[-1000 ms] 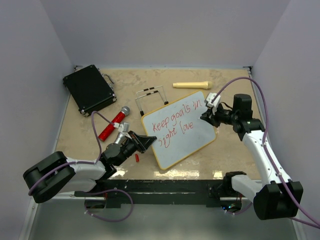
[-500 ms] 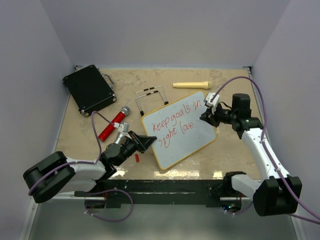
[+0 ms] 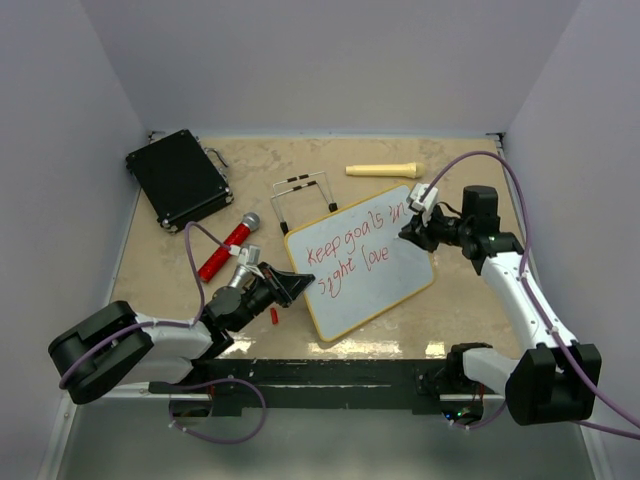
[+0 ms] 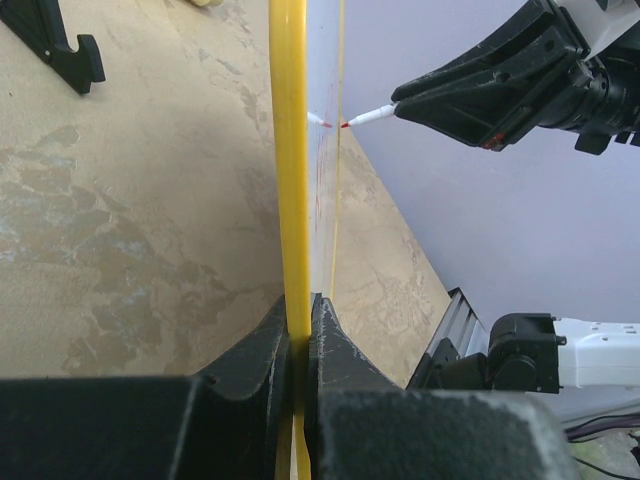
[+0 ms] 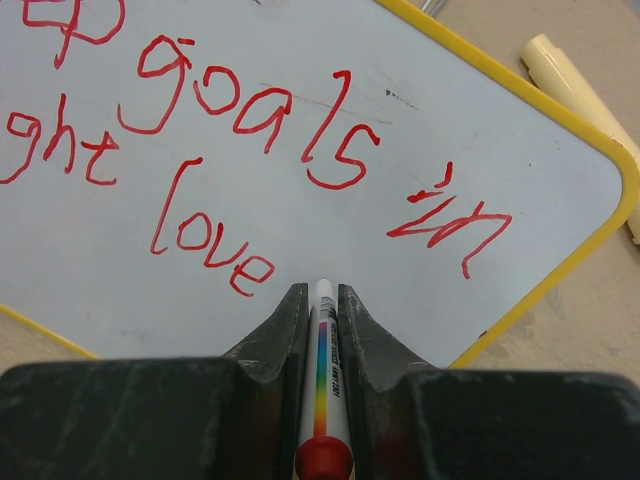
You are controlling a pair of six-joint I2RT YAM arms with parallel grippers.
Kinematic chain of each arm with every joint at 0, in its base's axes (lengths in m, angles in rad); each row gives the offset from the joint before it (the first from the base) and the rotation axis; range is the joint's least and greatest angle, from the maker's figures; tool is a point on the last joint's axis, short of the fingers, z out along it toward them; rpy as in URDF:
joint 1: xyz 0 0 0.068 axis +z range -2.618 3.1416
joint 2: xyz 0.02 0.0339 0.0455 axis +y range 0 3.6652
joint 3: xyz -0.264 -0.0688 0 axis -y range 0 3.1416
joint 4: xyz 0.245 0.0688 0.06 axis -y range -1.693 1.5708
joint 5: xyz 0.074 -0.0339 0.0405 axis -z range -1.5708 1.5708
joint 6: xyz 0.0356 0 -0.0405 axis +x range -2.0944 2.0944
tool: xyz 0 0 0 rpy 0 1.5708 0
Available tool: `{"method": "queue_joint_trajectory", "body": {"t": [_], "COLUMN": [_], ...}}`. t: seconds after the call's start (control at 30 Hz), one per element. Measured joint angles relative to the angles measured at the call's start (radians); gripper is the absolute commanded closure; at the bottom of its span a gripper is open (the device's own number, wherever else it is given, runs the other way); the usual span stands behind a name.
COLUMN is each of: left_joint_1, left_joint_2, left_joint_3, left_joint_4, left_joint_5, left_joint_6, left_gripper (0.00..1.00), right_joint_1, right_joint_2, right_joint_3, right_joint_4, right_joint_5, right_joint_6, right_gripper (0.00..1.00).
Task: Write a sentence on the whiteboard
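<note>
Red ink: the sentence (image 3: pixel 348 238) fills the upper part of the whiteboard (image 3: pixel 378 284) mid-table. I've got my left gripper (image 3: pixel 291 286) pinching its yellow edge, right gripper (image 3: pixel 408 232) clamping the marker (image 5: pixel 322 375), tip just off the surface.

Beige marbled tabletop (image 3: pixel 260 160): glossy, brown mottling, pale glare strip near 6 o'clock edge. Plain lilac-grey back wall (image 3: pixel 320 60) at 12 o'clock; matching side wall (image 3: pixel 50 180) at 9 o'clock, second side wall (image 3: pixel 590 120) at 3 o'clock. Black metal rail (image 3: pixel 330 375) along 6 o'clock edge. Light even, shadows soft.
</note>
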Motion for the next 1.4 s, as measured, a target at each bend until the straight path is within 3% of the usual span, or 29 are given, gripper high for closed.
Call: {"method": "queue_joint_trajectory", "body": {"t": [1.4], "left_joint_1": [0.002], "left_joint_2": [0.006], "left_joint_3": [0.0], "left_joint_4": [0.0], "left_joint_5": [-0.014], "left_joint_6": [-0.016], "left_gripper": [1.0], "right_joint_1": [0.0], "right_joint_2": [0.062], "right_joint_3": [0.0], "right_joint_4": [-0.106], "right_joint_5": [0.008], "right_joint_6": [-0.071], "right_gripper": [1.0]}}
